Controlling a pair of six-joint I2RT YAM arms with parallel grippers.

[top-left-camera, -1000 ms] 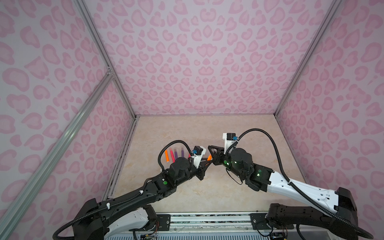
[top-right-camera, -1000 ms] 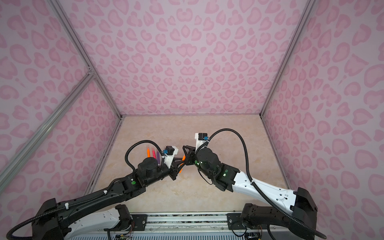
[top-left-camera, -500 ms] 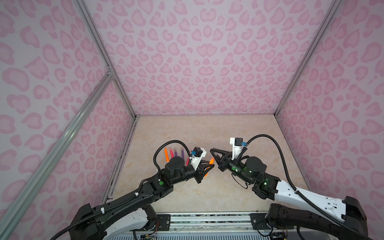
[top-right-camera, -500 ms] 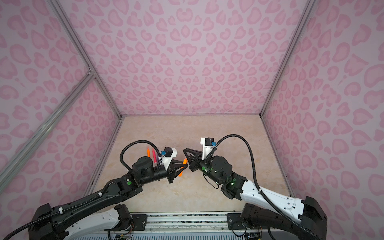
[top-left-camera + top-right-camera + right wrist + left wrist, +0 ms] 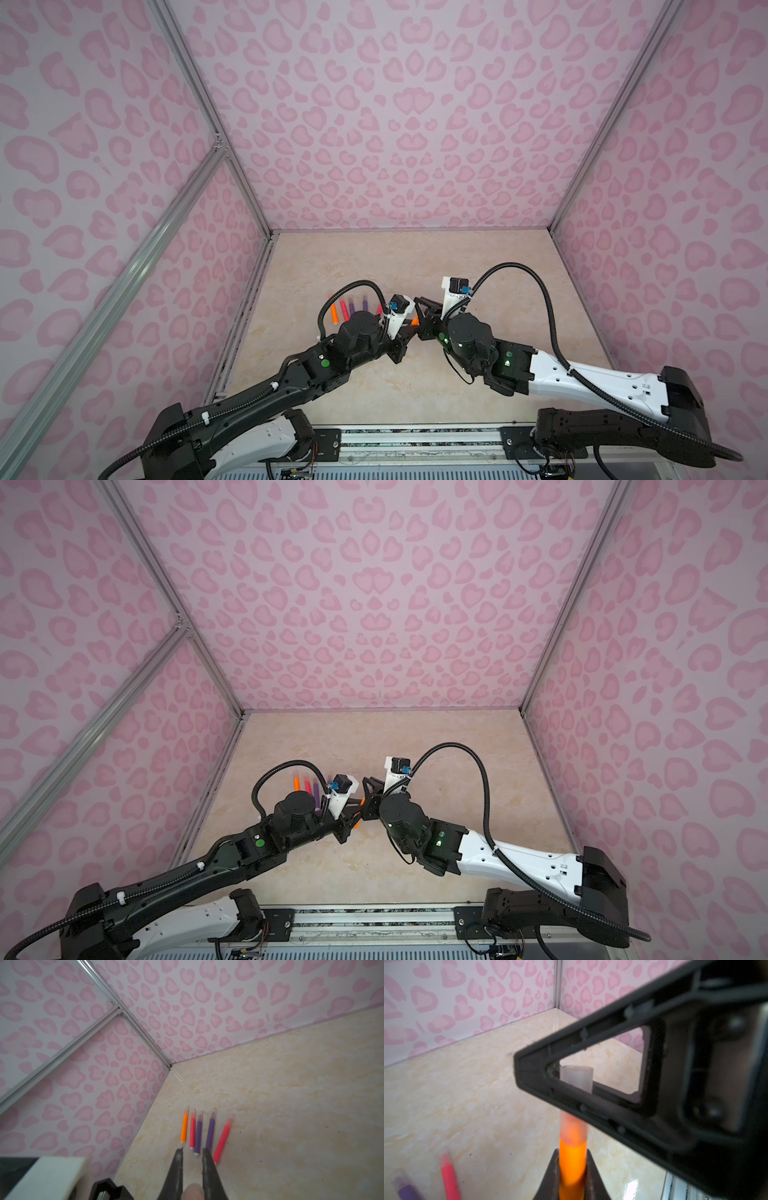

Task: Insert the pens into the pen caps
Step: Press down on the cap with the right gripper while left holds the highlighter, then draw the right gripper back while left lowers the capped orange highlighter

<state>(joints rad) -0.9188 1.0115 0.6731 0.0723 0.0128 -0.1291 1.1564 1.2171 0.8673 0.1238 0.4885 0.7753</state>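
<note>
Orange pen (image 5: 414,320) in both top views: mid-air over table (image 5: 374,266). Left wrist: my left claw (image 5: 572,1154) clamped on its barrel, tip inside clear cap (image 5: 576,1080). Right wrist: my right claw (image 5: 192,1150) pinches that cap; five pens (image 5: 199,1136) lie flat beyond.

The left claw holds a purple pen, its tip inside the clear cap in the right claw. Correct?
No: the pen in the left claw is orange, not purple, as the left wrist view shows. Its tip is inside the clear cap in the right claw.
</note>
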